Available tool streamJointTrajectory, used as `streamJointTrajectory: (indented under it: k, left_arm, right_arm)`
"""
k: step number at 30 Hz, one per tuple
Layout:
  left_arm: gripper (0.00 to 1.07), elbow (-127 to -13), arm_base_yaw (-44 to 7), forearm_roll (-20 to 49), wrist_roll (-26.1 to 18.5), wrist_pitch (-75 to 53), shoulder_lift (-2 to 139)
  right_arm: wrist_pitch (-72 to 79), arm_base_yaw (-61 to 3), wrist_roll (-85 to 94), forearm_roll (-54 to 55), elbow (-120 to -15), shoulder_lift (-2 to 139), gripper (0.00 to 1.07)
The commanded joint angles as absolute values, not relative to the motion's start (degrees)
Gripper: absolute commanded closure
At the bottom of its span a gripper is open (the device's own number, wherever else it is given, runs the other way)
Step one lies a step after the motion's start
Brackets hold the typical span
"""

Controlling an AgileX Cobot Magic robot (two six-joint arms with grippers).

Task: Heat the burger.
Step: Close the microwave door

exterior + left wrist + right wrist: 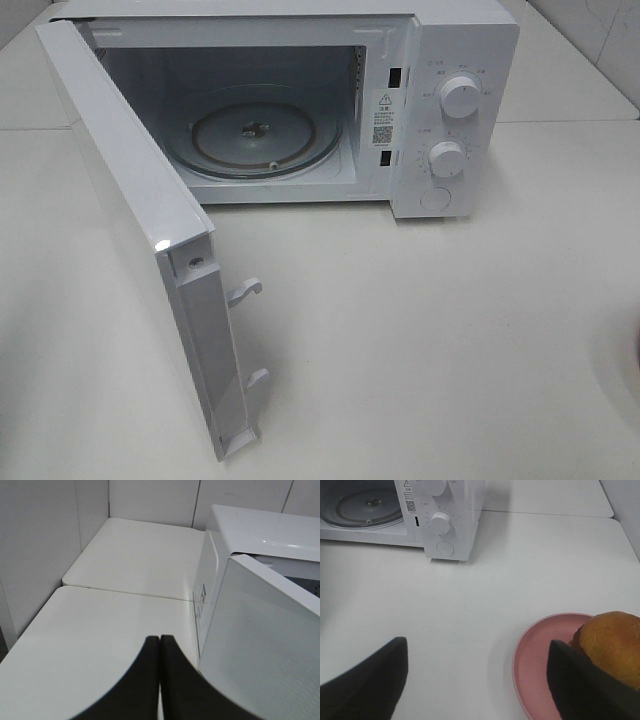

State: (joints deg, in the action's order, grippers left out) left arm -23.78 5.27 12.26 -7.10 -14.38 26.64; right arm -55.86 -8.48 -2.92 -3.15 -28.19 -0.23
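The golden-brown domed burger (pixel 614 645) sits on a round pink plate (pixel 535 655), well apart from the white microwave (pixel 460 60), whose door (pixel 140 230) stands wide open. Right gripper (pixel 475 680) hangs spread above the plate's edge; left gripper (pixel 160 680) is pressed together, empty, beside the door.

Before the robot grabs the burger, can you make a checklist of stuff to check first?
1. Microwave door open: ok.
2. Glass turntable bare, with room for food: ok.
3. Burger on the pink plate: ok.
4. Right gripper fingers spread apart: ok.
5. Right gripper around the burger: not ok, one finger is beside it.
6. Left gripper shut and holding nothing, beside the door: ok.
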Motion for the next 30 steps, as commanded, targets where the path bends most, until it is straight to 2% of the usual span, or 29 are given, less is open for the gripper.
streamJointTrajectory:
  k: [1, 2, 5, 8, 10, 14, 16, 17, 19, 26, 27, 30]
  left_arm:
    - [1.07, -19.54, 5.44, 12.55, -7.10, -1.38, 30.94]
    - [1.07, -19.54, 5.44, 12.55, -7.10, -1.38, 30.94]
    - [1.07, -15.41, 5.44, 12.32, -7.05, 10.49, 36.15]
    - [1.07, -14.55, 5.44, 11.92, -6.88, 12.95, 37.24]
    - [1.07, -12.72, 5.44, 9.45, -6.88, 18.39, 40.57]
    - [1.07, -12.49, 5.44, 5.67, -6.13, 21.08, 44.06]
    - [1.07, -12.49, 5.44, 2.23, -2.35, 25.04, 47.44]
    - [1.07, -12.49, 5.44, 2.23, -2.35, 25.04, 47.44]
    - [1.07, -12.49, 5.44, 0.46, 3.55, 28.88, 52.77]
    - [1.07, -12.83, 5.44, -4.41, 7.33, 34.38, 59.64]
    - [1.07, -13.46, 5.44, -6.76, 9.45, 34.95, 61.88]
    - [1.07, -13.64, 5.44, -8.48, 10.37, 35.58, 63.03]
  right_arm:
    - [-54.95, -8.08, -3.09, -2.81, -28.07, -1.95, 0.32]
    - [-54.95, -8.08, -3.09, -2.81, -28.07, -1.95, 0.32]
    - [-54.95, -8.08, -3.09, -2.81, -28.07, -1.95, 0.32]
    - [-54.95, -8.08, -3.09, -2.81, -28.07, -1.95, 0.32]
    - [-54.95, -8.08, -3.09, -2.81, -28.07, -1.95, 0.32]
    - [-54.95, -8.08, -3.09, -2.81, -28.07, -1.95, 0.32]
    - [-54.95, -8.08, -3.09, -2.81, -28.07, -1.95, 0.32]
    - [-54.95, -8.08, -3.09, -2.81, -28.07, -1.95, 0.32]
    - [-54.95, -8.08, -3.09, -2.81, -28.07, -1.95, 0.32]
    - [-54.95, -8.08, -3.09, -2.81, -28.07, -1.95, 0.32]
    - [-54.95, -8.08, -3.09, -2.81, -28.07, -1.95, 0.32]
    - [-54.95, -8.08, -3.09, -2.81, -28.07, -1.95, 0.32]
